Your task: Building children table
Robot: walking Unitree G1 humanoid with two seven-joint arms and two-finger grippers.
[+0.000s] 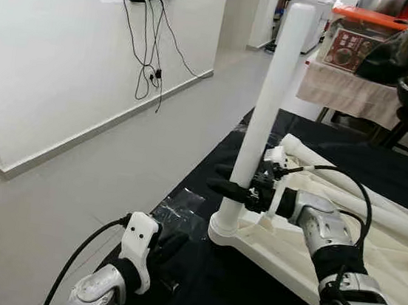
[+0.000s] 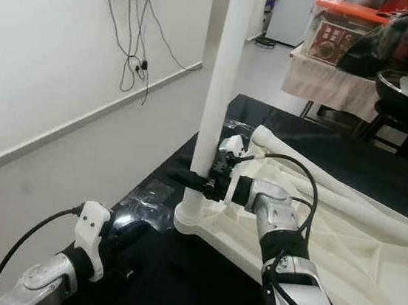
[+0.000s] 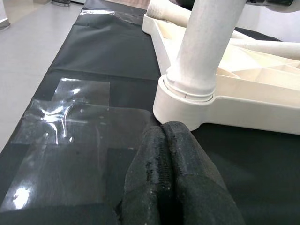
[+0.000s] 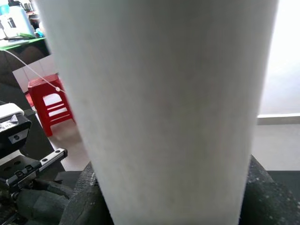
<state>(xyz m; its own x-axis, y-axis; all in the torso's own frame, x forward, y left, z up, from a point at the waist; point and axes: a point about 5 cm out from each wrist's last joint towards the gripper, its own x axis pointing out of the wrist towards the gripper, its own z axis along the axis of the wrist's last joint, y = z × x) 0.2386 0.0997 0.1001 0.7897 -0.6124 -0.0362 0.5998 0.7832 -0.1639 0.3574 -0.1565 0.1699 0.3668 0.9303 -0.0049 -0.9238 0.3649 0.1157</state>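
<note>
A white children's table top lies upside down on a black mat. One white round leg stands upright in the corner socket nearest me. My right gripper is shut on this leg low down, just above the socket; the leg sits between its black fingers. My left gripper is held shut just above the mat, its fingertips just short of the socket. More white legs lie across the upturned top.
A white wall with a skirting board runs along the left, with black cables hanging from a shelf. Grey floor lies between wall and mat. A cluttered table stands at the back right. Clear tape patches the mat.
</note>
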